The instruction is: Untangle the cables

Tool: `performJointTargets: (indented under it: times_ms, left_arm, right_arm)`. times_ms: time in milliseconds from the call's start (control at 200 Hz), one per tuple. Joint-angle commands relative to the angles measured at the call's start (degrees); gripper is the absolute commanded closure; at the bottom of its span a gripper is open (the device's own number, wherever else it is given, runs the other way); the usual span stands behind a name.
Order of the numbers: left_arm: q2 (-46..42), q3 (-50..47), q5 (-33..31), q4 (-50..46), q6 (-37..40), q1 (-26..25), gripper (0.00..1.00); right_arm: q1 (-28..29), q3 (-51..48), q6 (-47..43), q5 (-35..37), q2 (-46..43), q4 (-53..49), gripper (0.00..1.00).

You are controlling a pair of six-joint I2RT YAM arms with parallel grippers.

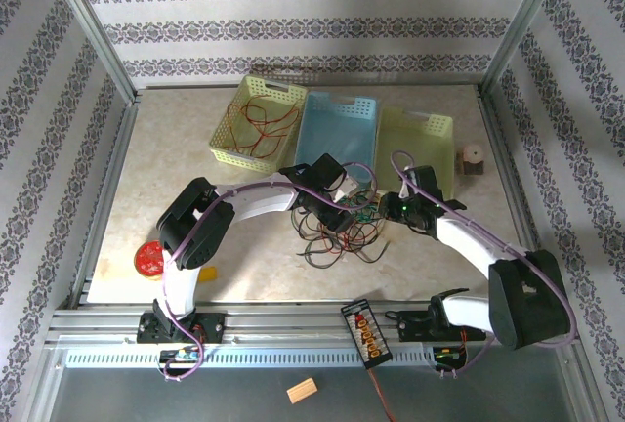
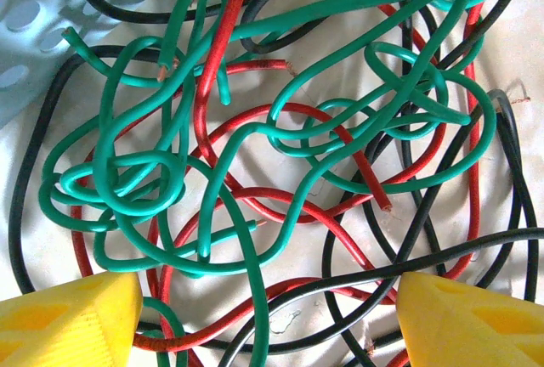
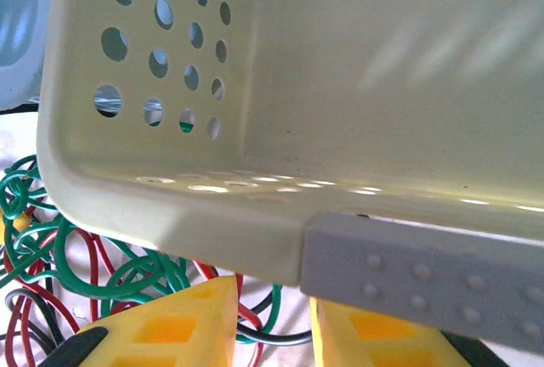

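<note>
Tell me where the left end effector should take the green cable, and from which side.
Probably the long, nearly straight run of the green cable near the top of the left wrist view. It lies over the red cable and black cable, so nothing seems to pin it. Bring the open left end effector straight down from above, jaws astride the run.

1. A left basket (image 1: 227, 115), a middle basket (image 1: 337, 134) and a right basket (image 1: 415, 148) are ranged in a row at upper centre.
2. The cables (image 1: 337, 236) are heaped just below them.
3. Some are lodged in the left basket.
</note>
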Motion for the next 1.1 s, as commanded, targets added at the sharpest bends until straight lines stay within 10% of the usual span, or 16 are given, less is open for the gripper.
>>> performJointTargets:
  times_ms: [0, 1095]
  left_arm:
    - [0.75, -0.67, 0.47, -1.28, 0.28, -0.95, 0.22]
    - [0.66, -1.16, 1.24, -2.59, 0.89, -0.91, 0.22]
  right_arm:
    - [0.83, 1.98, -1.08, -1.71, 1.27, 1.68, 0.71]
    - [2.41, 3.03, -3.17, -4.79, 3.48, 3.26, 0.67]
